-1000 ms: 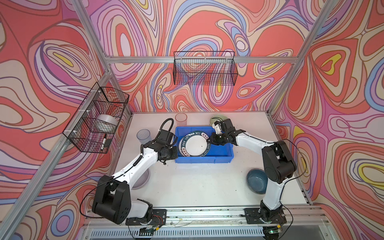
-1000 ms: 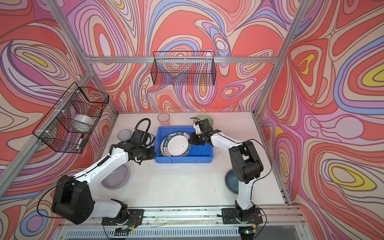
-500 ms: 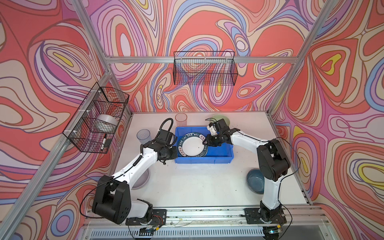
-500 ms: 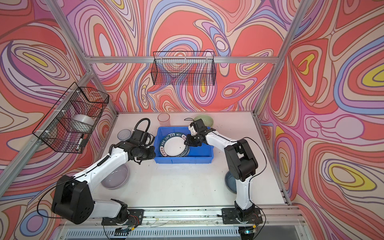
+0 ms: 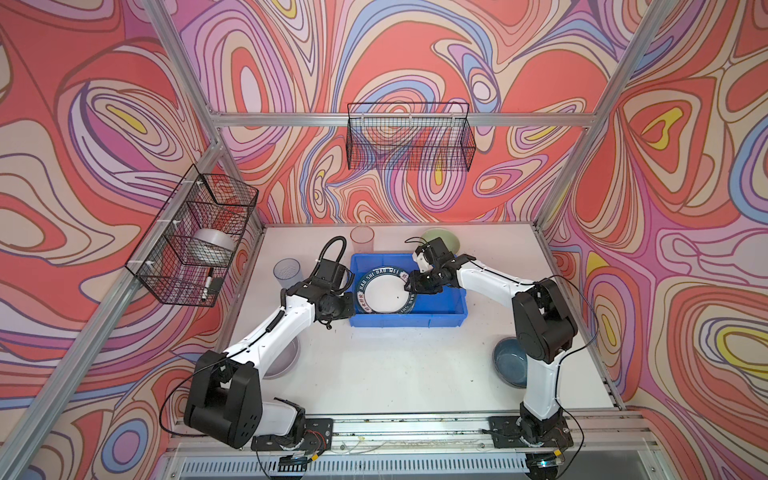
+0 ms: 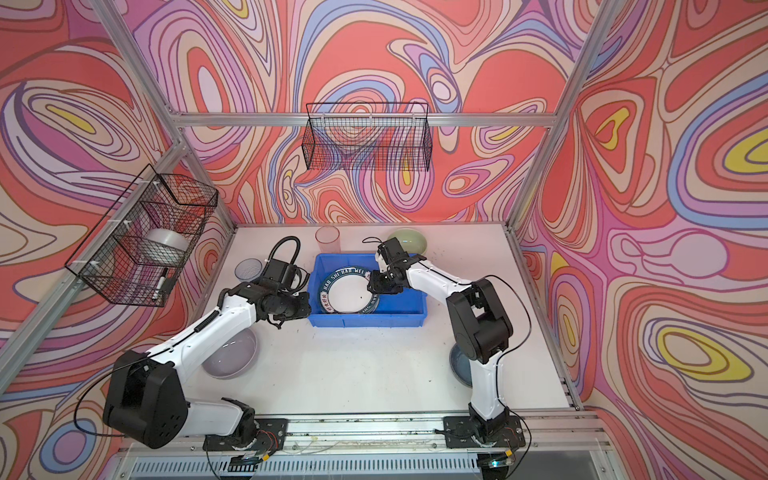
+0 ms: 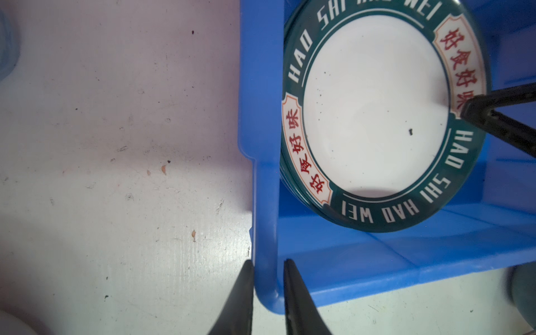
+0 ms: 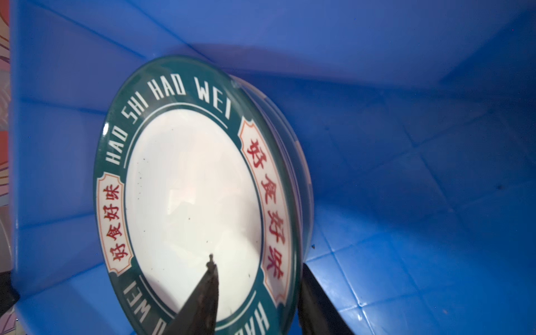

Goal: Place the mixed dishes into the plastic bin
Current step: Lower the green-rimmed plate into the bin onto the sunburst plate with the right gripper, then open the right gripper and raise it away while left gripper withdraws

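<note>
White tabletop [image 5: 395,365] carries the bright blue rectangular plastic bin [image 5: 440,309] near its middle. The round white plate with a lettered dark green rim [image 5: 384,293] lies face up in the bin's left half. The left hand [image 7: 266,262] is clamped on the bin's left wall near the front corner, one finger inside and one outside. The right hand [image 8: 257,262] has its fingers apart, one on each side of the plate's right rim.
</note>
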Controlling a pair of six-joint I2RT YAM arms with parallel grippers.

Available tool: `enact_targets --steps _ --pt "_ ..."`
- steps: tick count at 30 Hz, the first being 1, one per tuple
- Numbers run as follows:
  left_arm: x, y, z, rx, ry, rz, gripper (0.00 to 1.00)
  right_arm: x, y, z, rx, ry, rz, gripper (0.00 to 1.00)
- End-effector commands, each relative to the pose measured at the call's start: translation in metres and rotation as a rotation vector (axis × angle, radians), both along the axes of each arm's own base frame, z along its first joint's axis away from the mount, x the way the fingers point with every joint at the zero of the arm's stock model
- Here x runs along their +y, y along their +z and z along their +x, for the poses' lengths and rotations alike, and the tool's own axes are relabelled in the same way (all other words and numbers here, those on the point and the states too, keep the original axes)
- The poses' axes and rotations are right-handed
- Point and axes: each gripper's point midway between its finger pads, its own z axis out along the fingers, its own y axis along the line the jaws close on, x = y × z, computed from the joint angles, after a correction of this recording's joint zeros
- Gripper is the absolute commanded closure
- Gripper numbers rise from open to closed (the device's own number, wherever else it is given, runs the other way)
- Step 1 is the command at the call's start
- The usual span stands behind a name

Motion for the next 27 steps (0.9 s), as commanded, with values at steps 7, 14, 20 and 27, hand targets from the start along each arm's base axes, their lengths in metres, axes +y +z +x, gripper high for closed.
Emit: enact_targets --steps 7,14,20,27 --pt "-0.004 0.014 0.005 -0.041 -0.008 -0.036 0.78 0.006 -0.002 0.001 -0.015 0.023 -0.033 0.54" --pt "0.001 0.017 0.003 -0.049 0.002 -0.026 0.77 0.005 0.002 0.0 -0.027 0.021 -0.045 0.53" --pt "0.008 0.025 -0.001 -0.066 0.011 -0.013 0.72 -0.004 0.019 -0.001 -0.072 0.015 -0.073 0.53" --pt "0.017 0.028 -0.01 -0.065 0.021 0.009 0.63 -0.028 0.046 -0.014 -0.112 0.005 -0.143 0.52"
